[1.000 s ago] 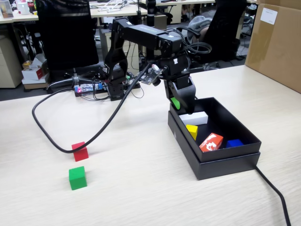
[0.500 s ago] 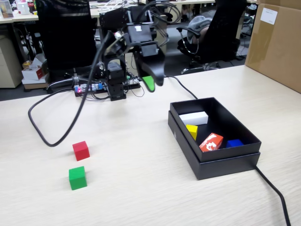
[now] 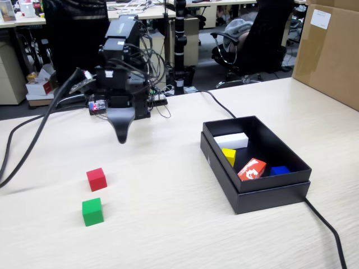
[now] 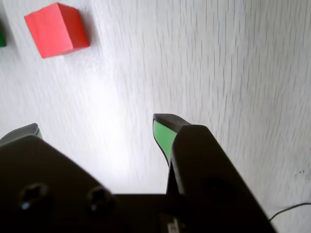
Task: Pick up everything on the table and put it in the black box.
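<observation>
The red cube (image 3: pixel 96 179) and the green cube (image 3: pixel 92 212) sit on the beige table (image 3: pixel 162 224) at the left of the fixed view. The yellow cube (image 3: pixel 229 156) lies inside the black box (image 3: pixel 247 199) on the right. My gripper (image 3: pixel 121 136) hangs above the table, up and to the right of the red cube. In the wrist view the gripper (image 4: pixel 97 125) is open, with bare table between its green-padded fingers (image 4: pixel 164 136). There the red cube (image 4: pixel 57 30) lies ahead at upper left, and a sliver of the green cube (image 4: pixel 2 36) shows at the left edge.
Inside the black box also lie a white block (image 3: pixel 231 140), an orange-red printed block (image 3: pixel 252 169) and a blue piece (image 3: pixel 279 170). A brown carton (image 3: pixel 330 53) stands at the far right. Thick black cables (image 3: pixel 28 140) trail across the table at left and from the box (image 3: pixel 328 232).
The arm has swung left from over the black box to above the table near the red cube. The cable has shifted left with it. The cubes have not moved.
</observation>
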